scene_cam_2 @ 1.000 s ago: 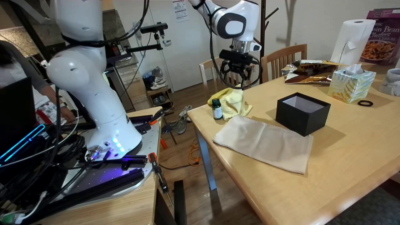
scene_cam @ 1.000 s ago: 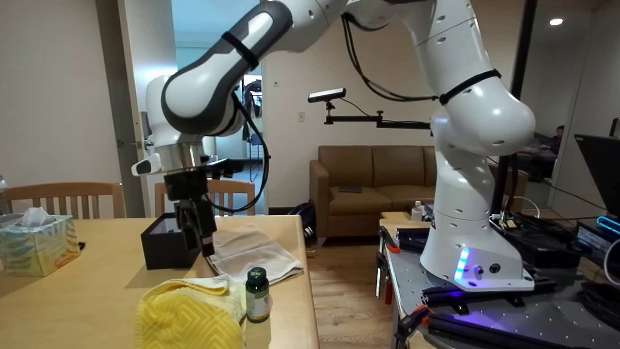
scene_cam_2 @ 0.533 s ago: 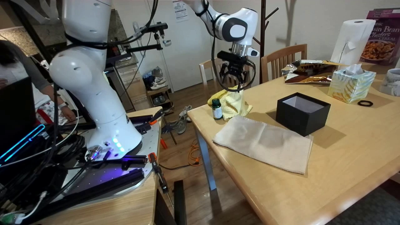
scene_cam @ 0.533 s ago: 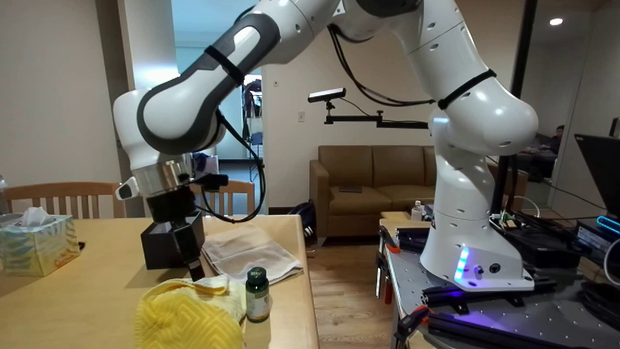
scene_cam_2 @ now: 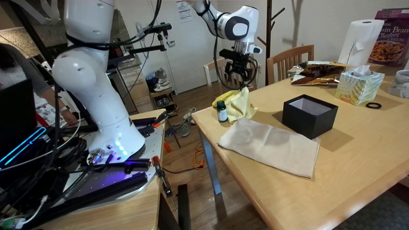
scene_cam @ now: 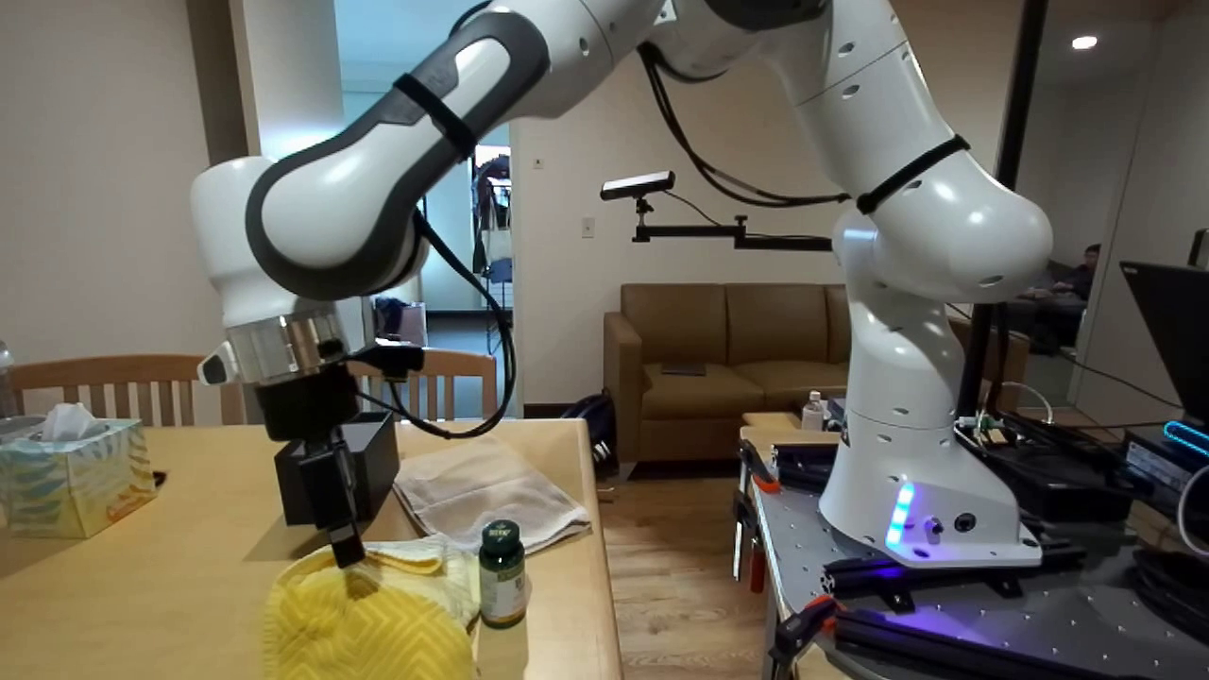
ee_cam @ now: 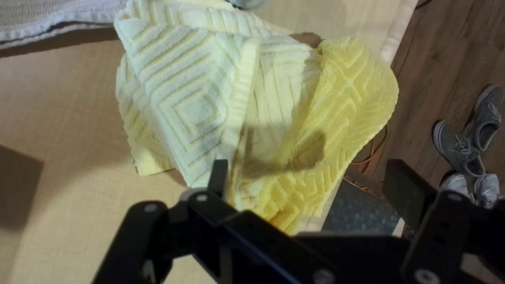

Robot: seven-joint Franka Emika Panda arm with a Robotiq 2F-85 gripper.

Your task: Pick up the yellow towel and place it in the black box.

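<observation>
The yellow towel (scene_cam: 378, 623) is found loosely bunched on the wooden desk (scene_cam_2: 351, 179), at the desk's edge, and the floor (ee_cam: 434, 59) is seen past it in the wrist view. The 2 fingers (ee_cam: 218, 177) are spread wide apart over the towel; in the wrist view, 1 is seen in front of its folds and 1 outside its outline. Whether the towel is touched cannot be told. A dark green pill bottle (scene_cam_2: 222, 112) is stood upright just beside the towel. A beige cloth (scene_cam_2: 271, 147) is laid flat near the towel. The black box (scene_cam_2: 308, 125), mouth up, is set apart from the towel. A patterned tissue box (scene_cam_2: 358, 88) is sited well apart from the towel, as is an upright paper towel roll (scene_cam_2: 359, 44).
</observation>
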